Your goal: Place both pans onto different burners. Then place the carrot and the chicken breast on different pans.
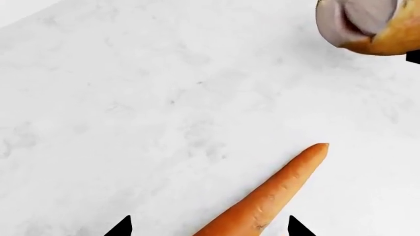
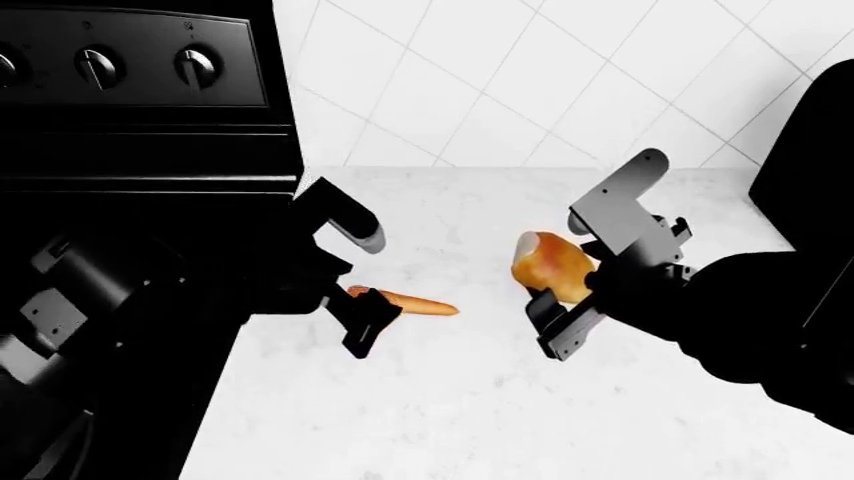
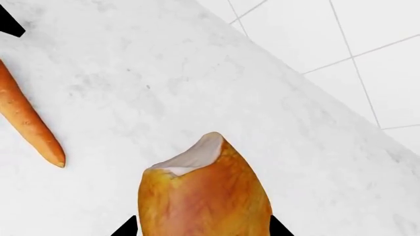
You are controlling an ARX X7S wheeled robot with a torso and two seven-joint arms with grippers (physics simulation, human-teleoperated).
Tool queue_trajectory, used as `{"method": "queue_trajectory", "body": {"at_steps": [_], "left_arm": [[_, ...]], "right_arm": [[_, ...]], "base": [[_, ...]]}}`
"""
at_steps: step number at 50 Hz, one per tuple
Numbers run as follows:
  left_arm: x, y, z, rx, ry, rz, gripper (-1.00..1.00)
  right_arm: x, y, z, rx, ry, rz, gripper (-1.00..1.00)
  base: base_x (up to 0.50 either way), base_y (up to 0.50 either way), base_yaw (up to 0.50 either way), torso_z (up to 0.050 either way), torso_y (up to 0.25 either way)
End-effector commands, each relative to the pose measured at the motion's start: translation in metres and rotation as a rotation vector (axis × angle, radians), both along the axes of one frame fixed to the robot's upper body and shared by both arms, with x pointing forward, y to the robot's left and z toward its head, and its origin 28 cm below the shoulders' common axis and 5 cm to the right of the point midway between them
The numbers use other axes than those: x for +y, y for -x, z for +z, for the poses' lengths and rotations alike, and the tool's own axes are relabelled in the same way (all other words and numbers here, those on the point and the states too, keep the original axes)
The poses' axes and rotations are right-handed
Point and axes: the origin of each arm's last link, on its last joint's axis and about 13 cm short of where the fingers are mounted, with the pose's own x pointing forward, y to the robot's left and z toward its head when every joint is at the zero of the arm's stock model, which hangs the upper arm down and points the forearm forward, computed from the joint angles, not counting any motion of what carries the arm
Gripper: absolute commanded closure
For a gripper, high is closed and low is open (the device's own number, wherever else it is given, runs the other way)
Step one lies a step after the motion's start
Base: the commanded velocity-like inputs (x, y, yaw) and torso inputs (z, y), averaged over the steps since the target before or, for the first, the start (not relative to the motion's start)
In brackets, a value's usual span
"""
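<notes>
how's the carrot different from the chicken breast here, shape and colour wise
The carrot is slender and tapers to a point; the chicken breast is a thick rounded lump. The carrot is plain orange all over, while the chicken breast is golden-orange with a pale whitish-grey end. In the head view the carrot sits at the left claw, the chicken breast at the right claw. Both are over the white marble counter, each framed between open claw tips.
</notes>
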Motion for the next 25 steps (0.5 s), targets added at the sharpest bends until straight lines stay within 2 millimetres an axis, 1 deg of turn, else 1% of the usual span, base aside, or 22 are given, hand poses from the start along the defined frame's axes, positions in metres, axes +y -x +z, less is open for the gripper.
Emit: {"method": "queue_trajectory", "body": {"at_steps": [1, 11, 20, 21, 25], "left_arm": [[-0.004, -0.001, -0.007, 0.017, -0.001, -0.03, -1.0], [-0.006, 0.001, -0.016, 0.036, -0.021, -0.047, -1.0], [-0.008, 0.0, -0.02, 0.039, -0.029, -0.047, -1.0], [-0.008, -0.001, -0.02, 0.041, -0.024, -0.042, 1.0], [-0.008, 0.0, -0.021, 0.036, -0.026, -0.034, 1.0]], "right_arm": [[-0.001, -0.001, 0.002, -0.018, 0.007, 0.0, 1.0], [-0.001, -0.002, 0.0, -0.017, 0.003, 0.0, 1.0], [-0.002, -0.001, 0.0, -0.018, 0.001, -0.004, 1.0], [-0.002, -0.001, 0.0, -0.018, 0.001, -0.003, 1.0], [-0.002, -0.001, -0.001, -0.017, 0.0, -0.004, 1.0]], "base": [[0.0, 0.0, 0.0, 0.0, 0.0], [0.0, 0.0, 0.0, 0.001, 0.0], [0.0, 0.0, 0.0, 0.0, 0.0], [0.0, 0.0, 0.0, 0.0, 0.0], [0.0, 0.0, 0.0, 0.0, 0.0]]}}
